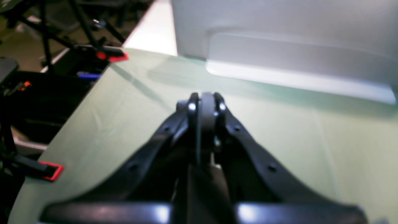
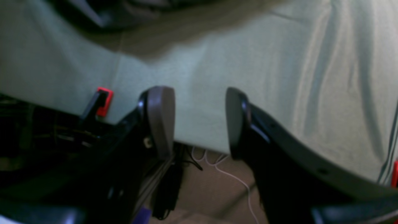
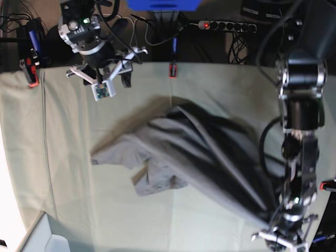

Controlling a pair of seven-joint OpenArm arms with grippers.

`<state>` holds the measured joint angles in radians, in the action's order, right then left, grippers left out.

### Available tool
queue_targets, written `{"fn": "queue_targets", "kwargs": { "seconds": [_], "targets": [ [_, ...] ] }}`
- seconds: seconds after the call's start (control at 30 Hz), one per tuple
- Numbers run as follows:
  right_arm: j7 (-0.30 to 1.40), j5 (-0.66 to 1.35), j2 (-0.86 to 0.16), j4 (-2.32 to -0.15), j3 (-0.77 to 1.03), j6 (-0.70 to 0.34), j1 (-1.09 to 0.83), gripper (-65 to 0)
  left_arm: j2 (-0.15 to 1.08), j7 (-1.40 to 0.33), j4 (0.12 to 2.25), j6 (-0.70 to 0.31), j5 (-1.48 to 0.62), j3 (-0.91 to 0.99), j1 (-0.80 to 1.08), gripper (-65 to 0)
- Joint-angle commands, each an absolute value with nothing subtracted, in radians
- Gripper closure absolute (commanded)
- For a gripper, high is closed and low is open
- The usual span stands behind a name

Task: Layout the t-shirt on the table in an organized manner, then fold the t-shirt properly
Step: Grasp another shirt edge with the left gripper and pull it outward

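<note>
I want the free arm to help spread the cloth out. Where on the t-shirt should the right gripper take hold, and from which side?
Probably the loose end of the t-shirt that lies flat near the table's middle, at its outer edge. The open right gripper could come down from above on its own side. The other end is stretched toward the shut left gripper.

Your left wrist view is soft all over; the near gripper (image 1: 205, 102) is a dark blur with small glints on its screws. A white bin (image 1: 295, 46) glares along its lower rim and throws a faint shadow on the table (image 1: 279, 149).

Your right wrist view is dim, murky toward the bottom, edges smeared, a brown shadow across the top.

In your base view the t-shirt (image 3: 210, 157) streaks with motion blur toward the lower right; its other end stays sharp. Light is even, washing out white at the left edge.
</note>
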<state>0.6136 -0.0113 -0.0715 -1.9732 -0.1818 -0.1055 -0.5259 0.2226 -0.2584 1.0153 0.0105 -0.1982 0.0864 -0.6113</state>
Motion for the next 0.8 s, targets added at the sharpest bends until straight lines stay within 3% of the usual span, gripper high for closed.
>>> {"fn": "queue_targets", "kwargs": {
  "seconds": [0.0,0.13,0.23,0.37,0.53,0.77],
  "targets": [
    [0.593,-0.005,-0.071,-1.989,-0.183,-0.113,-0.53,-27.3,0.217,-0.231,0.986,0.004,-0.197,0.088,-0.667,-0.3],
    [0.593,-0.005,-0.071,-1.989,-0.183,-0.113,-0.532,-27.3,0.191,-0.229,0.799,0.001,-0.205,0.087,-0.769,-4.9],
    [0.593,-0.005,-0.071,-1.989,-0.183,-0.113,-0.533,-27.3,0.159,-0.214,0.68,0.002,-0.206,0.091,-0.823,-20.2],
    [0.593,-0.005,-0.071,-1.989,-0.183,-0.113,-0.533,-27.3,0.137,-0.156,0.688,0.002,-0.206,0.09,-0.794,-36.9],
    [0.593,-0.005,-0.073,-1.989,-0.182,-0.113,-0.533,-27.3,0.177,-0.124,0.786,0.004,-0.206,0.114,-0.662,-38.3],
    [0.593,-0.005,-0.076,-1.991,-0.18,-0.113,-0.53,-27.3,0.213,-0.122,0.769,-0.004,-0.206,0.34,-0.487,-38.3]
  ]
}}
